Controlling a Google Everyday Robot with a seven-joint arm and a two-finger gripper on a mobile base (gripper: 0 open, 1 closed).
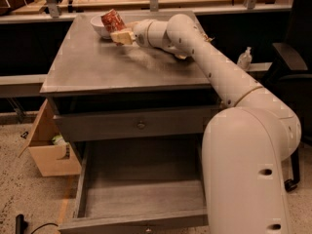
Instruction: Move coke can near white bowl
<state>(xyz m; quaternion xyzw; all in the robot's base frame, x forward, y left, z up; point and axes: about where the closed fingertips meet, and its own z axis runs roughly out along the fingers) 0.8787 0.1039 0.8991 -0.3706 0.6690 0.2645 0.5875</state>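
The red coke can [111, 20] is tilted and held in my gripper [118, 33] above the far left of the grey cabinet top [126, 62]. The gripper is shut on the can, its tan fingers [122, 36] under and beside it. The white bowl [100, 26] sits on the cabinet top at the far left edge, directly behind and partly hidden by the can. My white arm reaches in from the lower right across the top.
A tan snack bag [195, 43] lies mostly hidden behind my arm at the far right of the top. The bottom drawer [139, 194] stands pulled open below. A cardboard box [48, 145] sits on the floor at left. A black chair [292, 67] stands at right.
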